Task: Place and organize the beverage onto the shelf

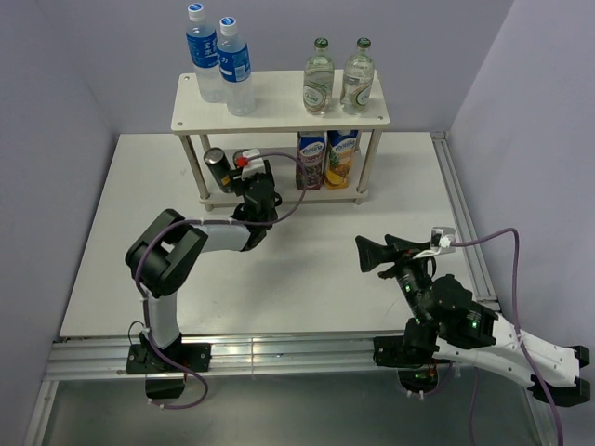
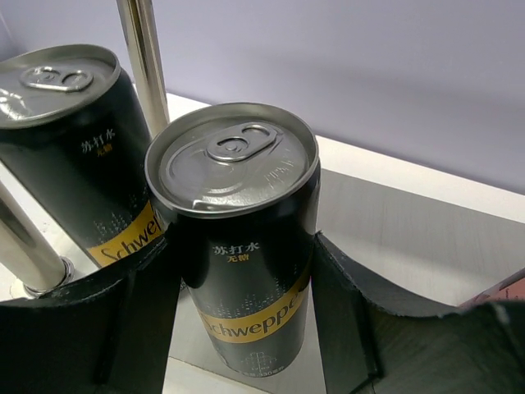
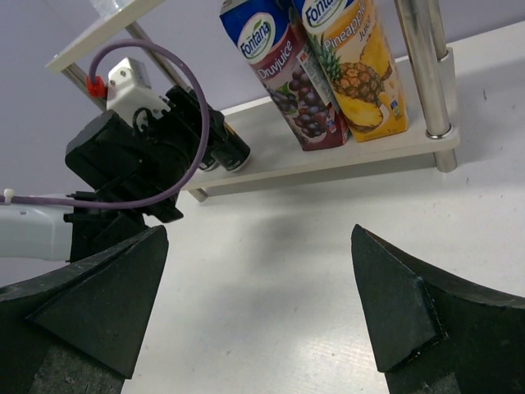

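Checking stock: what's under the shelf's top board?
Purple juice carton and pineapple carton at right; a dark can at left, second can in the left gripper. The top board hides the back of the lower tier.

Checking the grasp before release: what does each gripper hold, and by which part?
The left gripper holds a dark can by its body's sides, below the rim. The right gripper is open and holds nothing.

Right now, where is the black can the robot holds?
Left wrist view: the black can sits in the left pincer, at the shelf's lower left end, beside the other can and a metal leg.
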